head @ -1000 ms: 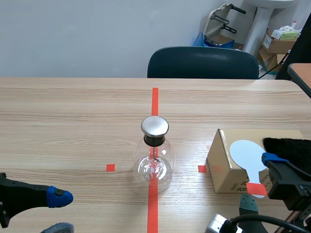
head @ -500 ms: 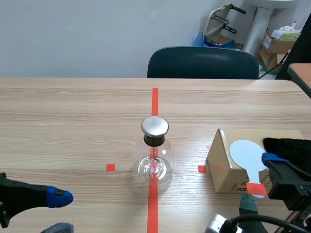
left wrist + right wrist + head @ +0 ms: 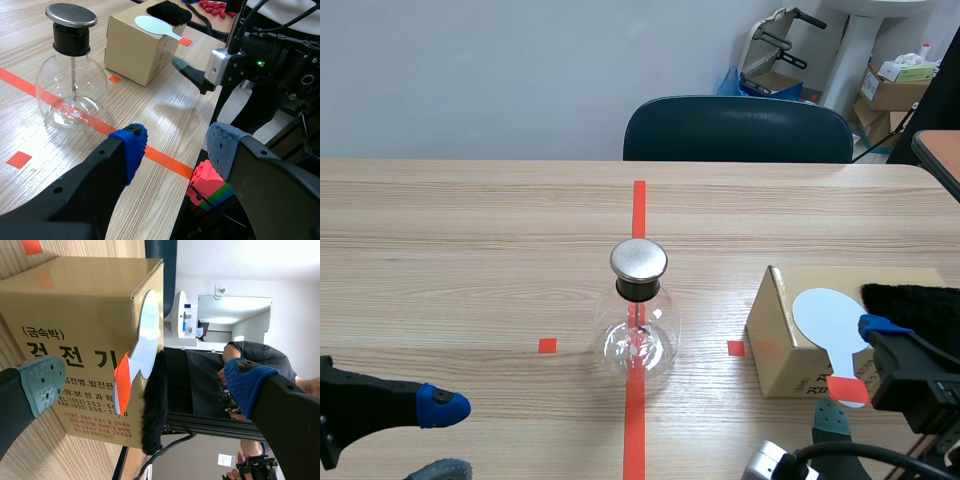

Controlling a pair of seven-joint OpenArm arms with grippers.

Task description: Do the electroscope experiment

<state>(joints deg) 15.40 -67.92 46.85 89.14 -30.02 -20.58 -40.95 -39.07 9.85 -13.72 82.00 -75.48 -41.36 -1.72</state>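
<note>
electroscope: clear round-bellied glass flask (image 3: pixel 638 335) with a black stopper, a flat polished metal disc cap and a thin rod hanging inside; stands upright
electroscope position: mid-surface, on the long orange-red tape line (image 3: pixel 638 205), between two small tape squares; nothing touches it
left fingers (image 3: pixel 442 407): spread apart, holding nothing; low by the near edge, well apart from the flask
right fingers (image 3: pixel 875 325): spread wide, nothing clamped; at the near face of the box, with the paddle handle in the gap between them; cannot tell if either pad touches it
box: brown cardboard box (image 3: pixel 790 345) with Korean print on its side, near the flask on the right arm's side
paddle: pale round flat paddle (image 3: pixel 825 318) with orange-red tape on its handle; lies on the box top, handle overhanging the near edge
fur: black fur patch (image 3: pixel 910 298) on the box top, just beside the paddle
surface: light wood-grain surface (image 3: pixel 470 250)
room: dark blue chair back (image 3: pixel 738 128) behind the far edge, plain pale wall, stacked cardboard boxes (image 3: pixel 895 85) in the far corner
</note>
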